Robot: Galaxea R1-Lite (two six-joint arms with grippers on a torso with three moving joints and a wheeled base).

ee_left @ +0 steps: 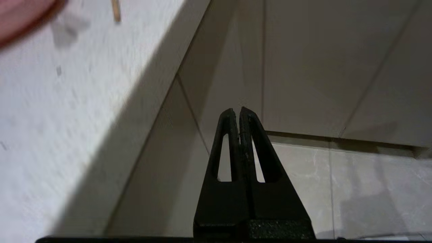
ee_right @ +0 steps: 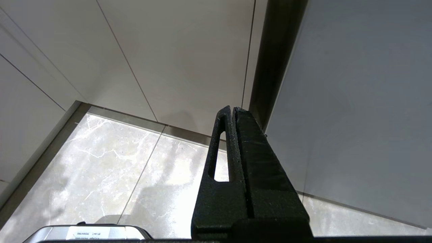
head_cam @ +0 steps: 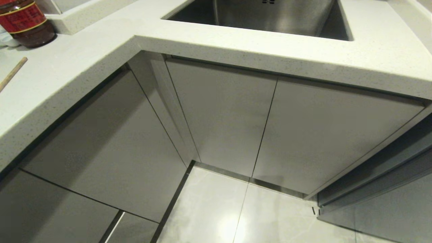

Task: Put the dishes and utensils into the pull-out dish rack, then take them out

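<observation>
The head view looks down at a corner of a kitchen. A pale speckled tabletop (head_cam: 101, 50) bends around the corner. A steel sink (head_cam: 270, 17) is set into it at the far side. Under the tabletop are flat grey cupboard doors (head_cam: 222, 114), and they are all shut. The pull-out dish rack cannot be seen in any view. The shiny tiled floor (head_cam: 216, 209) lies below the doors.

On the tabletop at the far left stands a dark bottle (head_cam: 25, 22) with a red label. Near it, at the left edge of the head view, lies the end of a light wooden chopstick (head_cam: 13, 72). The left wrist view also shows a bit of wooden stick on the tabletop, and beside it the blurry edge of the pink plate (ee_left: 23, 17). The bowl and the fork are not in any view.

No arm shows in the head view. The left gripper (ee_left: 239, 111) is beside the edge of the tabletop and points toward the cupboard doors and the floor. Its black fingers (ee_left: 229, 135) are pressed together with nothing between them. The right gripper (ee_right: 233, 109) hangs low over the floor, near a dark gap between two cupboard panels. Its fingers are together too, and they hold nothing.
</observation>
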